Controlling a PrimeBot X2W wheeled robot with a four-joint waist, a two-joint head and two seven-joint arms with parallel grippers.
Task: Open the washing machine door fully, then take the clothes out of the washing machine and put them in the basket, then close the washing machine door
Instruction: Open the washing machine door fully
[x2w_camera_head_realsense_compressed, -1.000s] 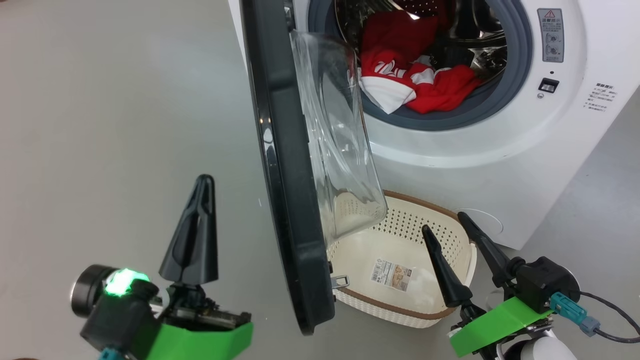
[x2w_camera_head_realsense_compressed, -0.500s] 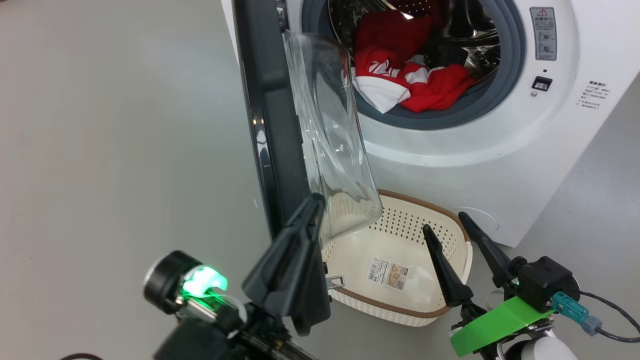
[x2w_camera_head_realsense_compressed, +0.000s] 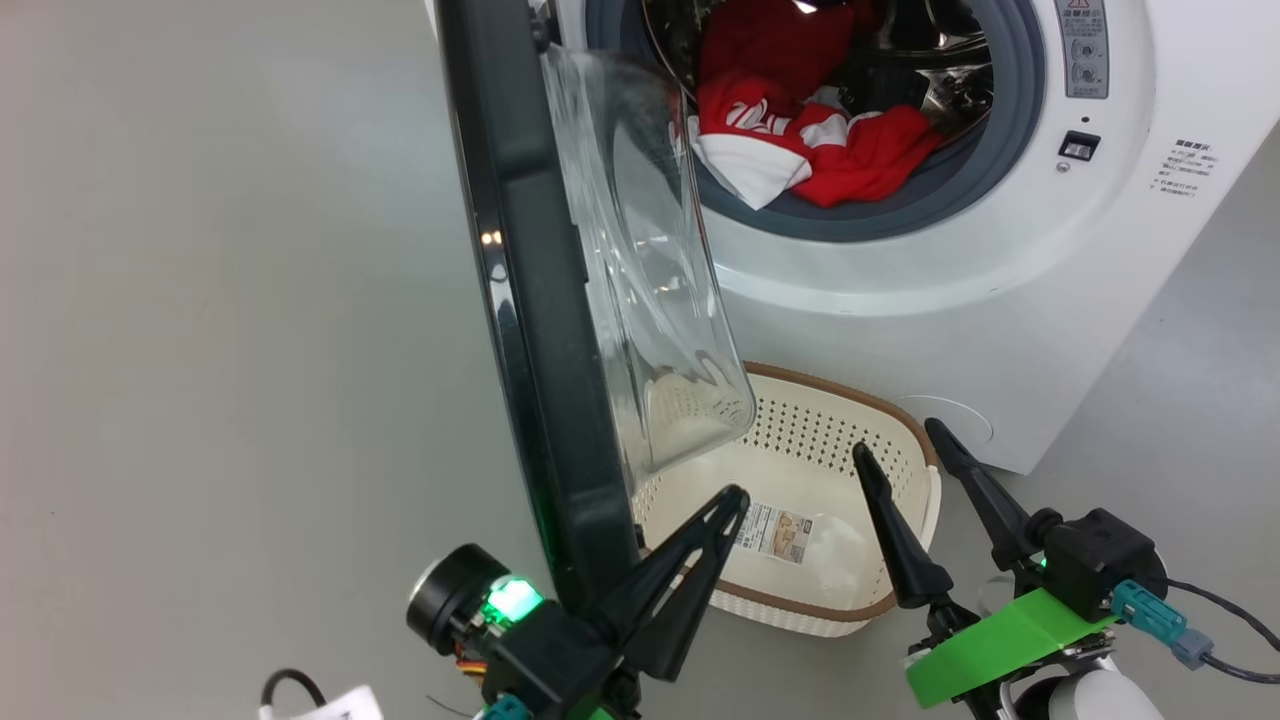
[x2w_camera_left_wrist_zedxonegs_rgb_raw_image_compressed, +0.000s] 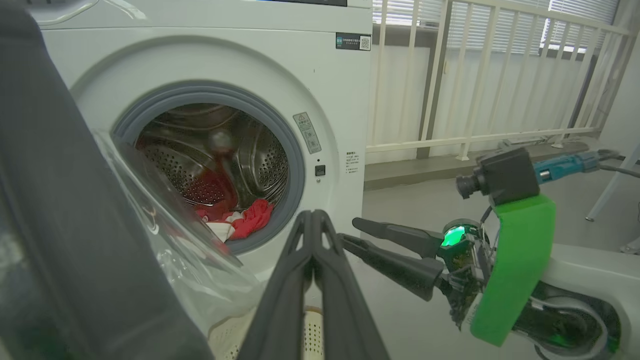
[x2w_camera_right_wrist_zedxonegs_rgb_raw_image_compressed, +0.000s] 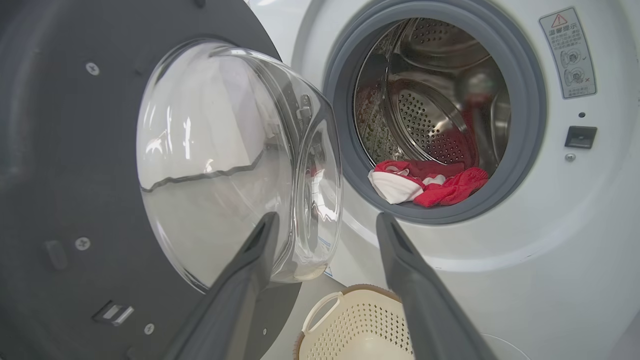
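Closed left pincer (x2w_camera_head_realsense_compressed: 735, 497) beside the door (x2w_camera_head_realsense_compressed: 520, 300), clothes (x2w_camera_head_realsense_compressed: 850, 165) inside the washing machine (x2w_camera_head_realsense_compressed: 950, 320)

laundry test space, white washing machine (x2w_camera_left_wrist_zedxonegs_rgb_raw_image_compressed: 225, 55) on bare grey floor (x2w_camera_head_realsense_compressed: 200, 350), pale railing (x2w_camera_left_wrist_zedxonegs_rgb_raw_image_compressed: 431, 85), window blinds (x2w_camera_left_wrist_zedxonegs_rgb_raw_image_compressed: 580, 10)

Your head camera looks down on the washing machine (x2w_camera_head_realsense_compressed: 1000, 330); both wrist cameras face its shared front, nearby.

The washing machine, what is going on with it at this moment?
The washing machine door stands open. The shut left gripper sits by its lower edge, on the inner side, as if to push it wider. The right gripper hangs open by the empty basket. The clothes lie in the drum, not yet taken out.
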